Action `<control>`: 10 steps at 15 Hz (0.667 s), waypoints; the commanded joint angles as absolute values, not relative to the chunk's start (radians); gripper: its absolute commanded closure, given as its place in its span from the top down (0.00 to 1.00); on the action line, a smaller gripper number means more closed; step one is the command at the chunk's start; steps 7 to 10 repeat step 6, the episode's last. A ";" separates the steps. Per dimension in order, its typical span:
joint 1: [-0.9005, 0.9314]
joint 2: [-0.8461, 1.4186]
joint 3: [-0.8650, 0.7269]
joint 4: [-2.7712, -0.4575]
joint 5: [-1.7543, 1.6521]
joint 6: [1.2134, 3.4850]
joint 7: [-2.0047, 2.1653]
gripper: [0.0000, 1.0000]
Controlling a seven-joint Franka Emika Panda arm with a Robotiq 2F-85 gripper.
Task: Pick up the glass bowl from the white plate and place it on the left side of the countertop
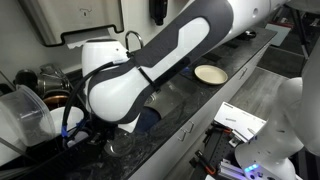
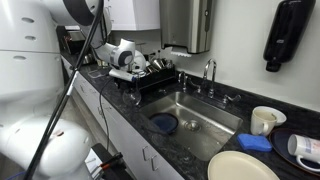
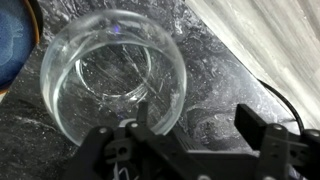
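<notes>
The clear glass bowl (image 3: 110, 75) stands upright on the dark speckled countertop (image 3: 215, 90) in the wrist view. My gripper (image 3: 195, 125) is open just above it. One finger shows at the bowl's near rim, seen through the glass; the other stands apart over bare counter. Nothing is held. The white plate (image 1: 210, 73) lies far along the counter and is bare; it also shows at the bottom of an exterior view (image 2: 240, 165). In both exterior views the bowl shows below the arm (image 1: 150, 70). The wrist (image 2: 122, 52) hangs by the dish rack.
A blue dish (image 3: 15, 40) lies next to the bowl. A black dish rack (image 2: 150, 75) with dishes stands beside the sink (image 2: 195, 115), which holds a blue item (image 2: 165, 124). A cup (image 2: 266, 120) and blue sponge (image 2: 255, 142) sit near the plate.
</notes>
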State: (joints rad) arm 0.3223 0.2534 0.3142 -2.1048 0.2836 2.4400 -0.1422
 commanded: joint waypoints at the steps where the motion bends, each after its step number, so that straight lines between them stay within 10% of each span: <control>1: 0.306 0.169 0.324 -2.107 0.243 2.365 -0.144 1.00; 10: 0.314 0.043 0.300 -2.104 0.095 2.268 -0.099 1.00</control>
